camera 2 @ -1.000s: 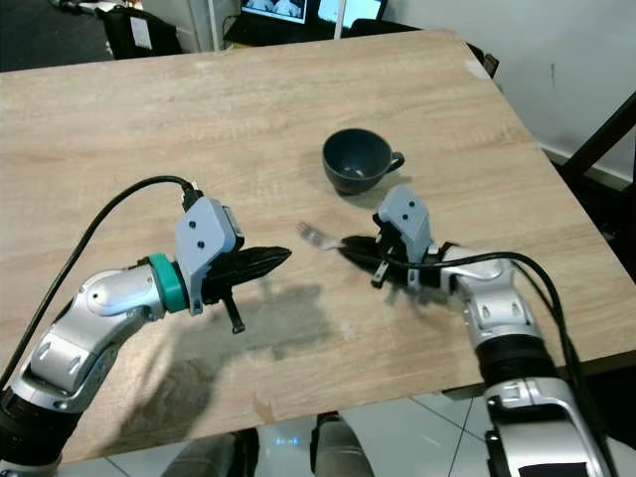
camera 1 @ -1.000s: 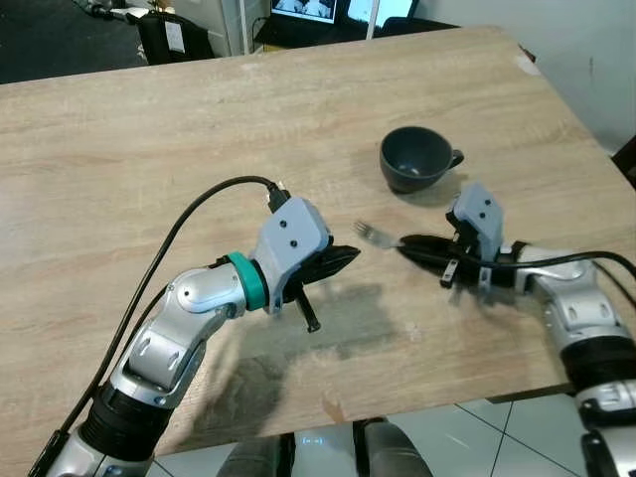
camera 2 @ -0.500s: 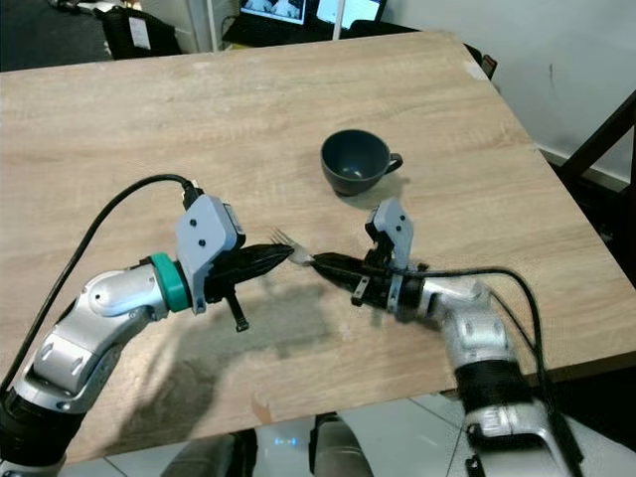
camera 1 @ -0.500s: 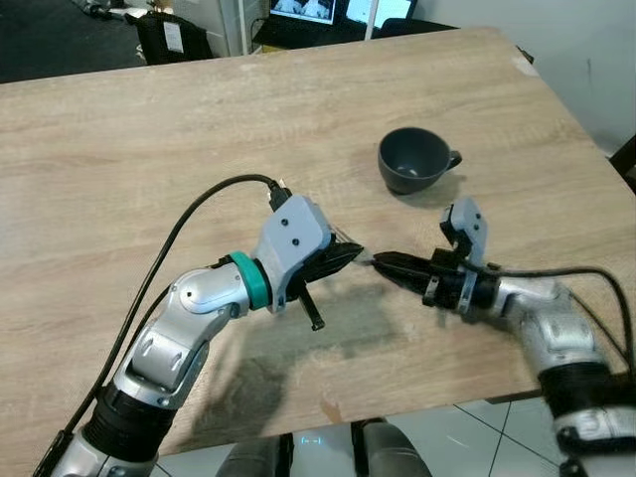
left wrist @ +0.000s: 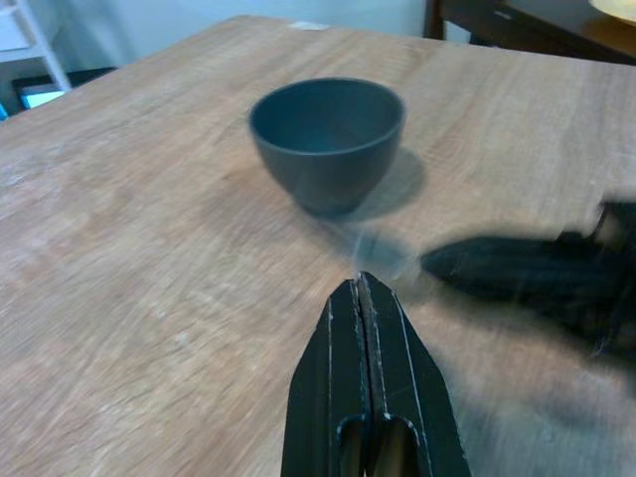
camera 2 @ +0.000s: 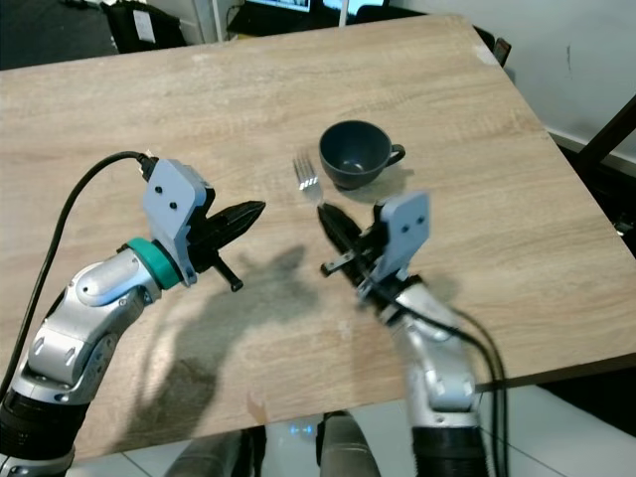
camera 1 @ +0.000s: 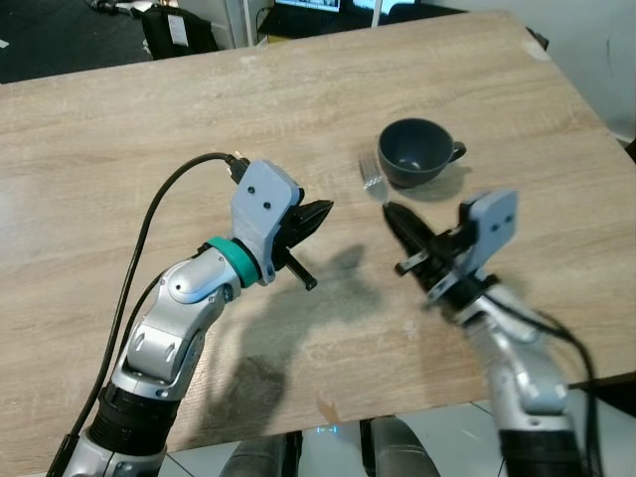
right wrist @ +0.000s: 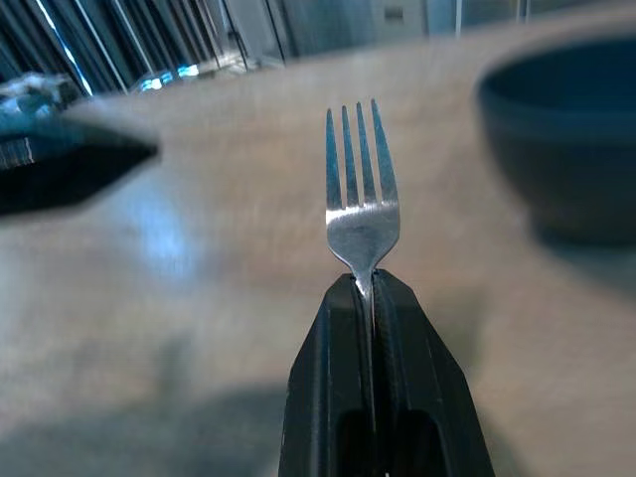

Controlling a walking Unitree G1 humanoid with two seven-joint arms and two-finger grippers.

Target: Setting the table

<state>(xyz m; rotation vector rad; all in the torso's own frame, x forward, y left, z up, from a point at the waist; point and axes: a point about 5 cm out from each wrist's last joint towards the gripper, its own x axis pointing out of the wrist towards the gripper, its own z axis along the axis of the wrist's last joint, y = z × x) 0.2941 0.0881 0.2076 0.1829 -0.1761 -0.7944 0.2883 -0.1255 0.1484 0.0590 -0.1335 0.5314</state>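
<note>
Pale wood grain runs the length of the table, a light oak-look laminate with fine streaks and a square front edge. Nearest the robot, above that edge, the two silver arms reach in over the board, each casting a soft dark shadow on it. The left gripper, at the end of the arm with a teal ring at the wrist and a black cable looping off it, hangs above the table with its two long black fingers pressed flat together into one tapering point, holding nothing. Just to its right the right gripper has its fingers clamped tight on the handle of a fork, a slim piece of bright polished metal with four straight tines; the tines stick out past the fingertips and point away from the robot. The fork's head lies just beside the cup, on its left. That cup is a round, deep bowl shape in matte dark grey, with a small loop handle on its right side, standing upright on the wood beyond both grippers.
</note>
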